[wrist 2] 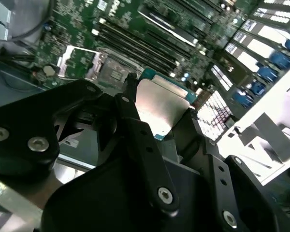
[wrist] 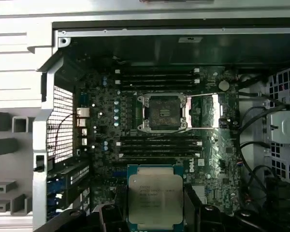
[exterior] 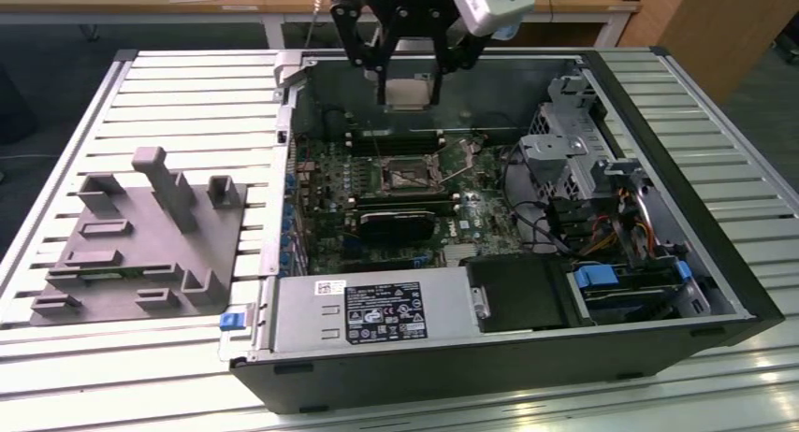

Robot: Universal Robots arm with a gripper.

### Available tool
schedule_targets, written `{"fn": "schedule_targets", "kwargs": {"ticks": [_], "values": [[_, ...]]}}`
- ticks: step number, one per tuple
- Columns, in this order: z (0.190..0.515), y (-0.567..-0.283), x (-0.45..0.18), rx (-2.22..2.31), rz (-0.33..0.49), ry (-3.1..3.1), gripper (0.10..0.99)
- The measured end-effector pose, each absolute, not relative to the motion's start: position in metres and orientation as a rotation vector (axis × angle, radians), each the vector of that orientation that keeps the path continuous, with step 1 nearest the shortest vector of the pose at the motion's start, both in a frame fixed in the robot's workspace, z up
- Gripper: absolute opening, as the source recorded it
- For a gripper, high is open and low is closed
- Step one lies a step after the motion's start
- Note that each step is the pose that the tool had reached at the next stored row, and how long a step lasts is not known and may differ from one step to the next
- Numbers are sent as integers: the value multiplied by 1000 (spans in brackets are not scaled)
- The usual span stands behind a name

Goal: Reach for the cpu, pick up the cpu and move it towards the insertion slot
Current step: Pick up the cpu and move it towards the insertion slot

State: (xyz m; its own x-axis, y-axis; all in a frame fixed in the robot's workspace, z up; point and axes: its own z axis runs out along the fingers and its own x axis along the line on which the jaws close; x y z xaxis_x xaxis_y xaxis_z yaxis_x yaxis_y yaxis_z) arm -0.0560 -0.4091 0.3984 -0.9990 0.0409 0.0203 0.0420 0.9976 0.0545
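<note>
Gripper (exterior: 411, 84) clamped on the cpu (wrist: 155, 195), apparently by its edges, above the open computer case (exterior: 736, 292); keep chip level, square to the insertion slot (wrist: 163, 112)

End effector (exterior: 410, 81) pointing down (arm from above), fingers clamped on the cpu

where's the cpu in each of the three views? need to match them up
Exterior view: the cpu hangs in the gripper above the open case.
Second wrist view: cpu tilted between the black fingers.
First wrist view: cpu held over the board.
Shared landmark: the insertion slot.
</note>
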Motion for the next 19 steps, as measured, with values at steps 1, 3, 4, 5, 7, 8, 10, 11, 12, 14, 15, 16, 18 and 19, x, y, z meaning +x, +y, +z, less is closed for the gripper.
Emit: {"fn": "schedule_targets", "kwargs": {"ticks": [1,3,4,5,7,8,10,11,12,14,15,16,18,19], "values": [[398,-408,-53,-65,-86,-3121,541],[397,-405,-47,-65,-86,-3121,541],[396,-403,-45,-65,-86,-3121,541],[395,-400,-43,-65,-86,-3121,541],[393,-394,-40,-65,-86,-3121,541],[392,-391,-38,-65,-86,-3121,541],[390,-385,-36,-65,-86,-3121,541],[389,-382,-35,-65,-85,-3121,541],[388,-379,-33,-65,-86,-3121,541],[386,-372,-30,-65,-86,-3121,541],[386,-369,-28,-65,-86,-3121,541],[385,-366,-27,-65,-86,-3121,541],[384,-359,-24,-65,-86,-3121,541],[383,-355,-22,-65,-86,-3121,541]]}}
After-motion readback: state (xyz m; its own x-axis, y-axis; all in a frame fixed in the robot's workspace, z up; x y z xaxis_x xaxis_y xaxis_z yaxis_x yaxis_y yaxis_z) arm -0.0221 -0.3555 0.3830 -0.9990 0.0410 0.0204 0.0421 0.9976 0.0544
